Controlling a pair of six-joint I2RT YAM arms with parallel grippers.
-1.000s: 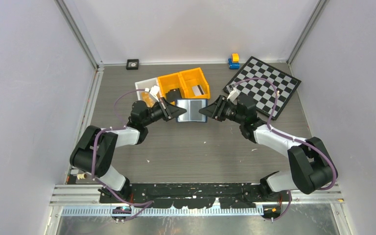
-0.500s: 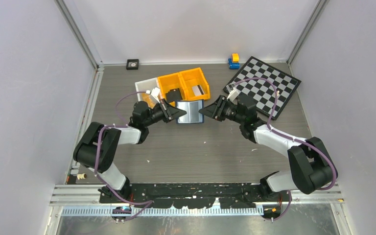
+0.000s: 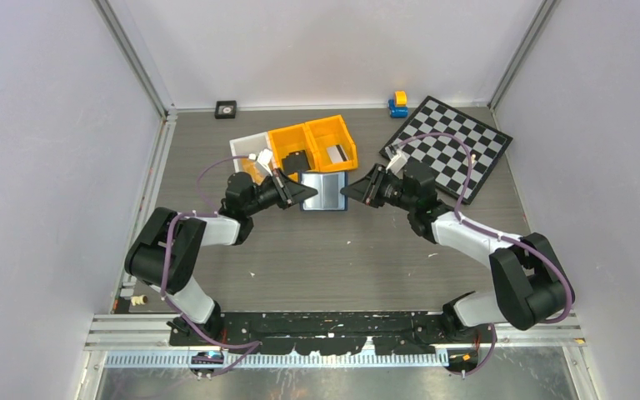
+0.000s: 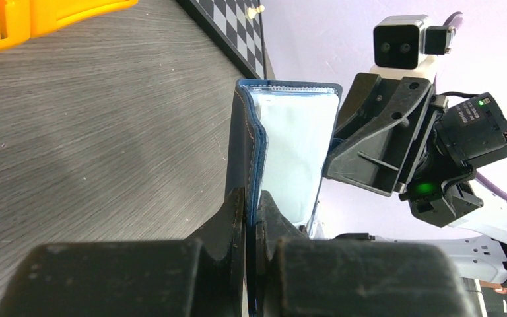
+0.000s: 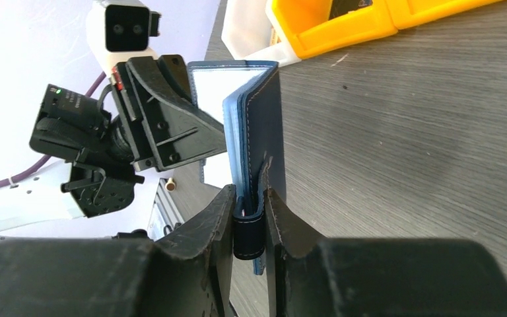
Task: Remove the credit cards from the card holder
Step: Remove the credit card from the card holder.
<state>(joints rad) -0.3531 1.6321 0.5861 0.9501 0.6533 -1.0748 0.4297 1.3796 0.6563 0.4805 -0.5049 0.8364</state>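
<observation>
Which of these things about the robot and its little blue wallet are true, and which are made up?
1. The left gripper and the right gripper both pinch the card holder. True.
2. The card holder is folded shut. False: it is held open, with its pale inside showing.
3. The checkerboard lies on the right arm's side. True.
4. The orange bins sit on top of the checkerboard. False: they stand on the table, to the left of the checkerboard.
</observation>
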